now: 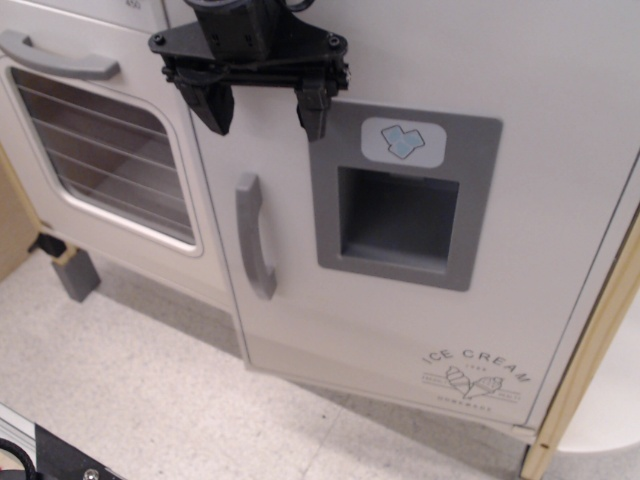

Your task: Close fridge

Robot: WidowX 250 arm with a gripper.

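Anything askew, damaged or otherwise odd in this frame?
Only the fridge door: its bottom edge slants against the floor, so it looks not quite shut. The open gripper is up against its top, holding nothing. The handle, dispenser panel and oven door look intact; nothing is spilled.

fridge point(420, 300) across centre and right of frame; oven door point(100, 150) at left beside it; claw point(262, 105) at upper centre, before fridge, above handle point(255, 237).
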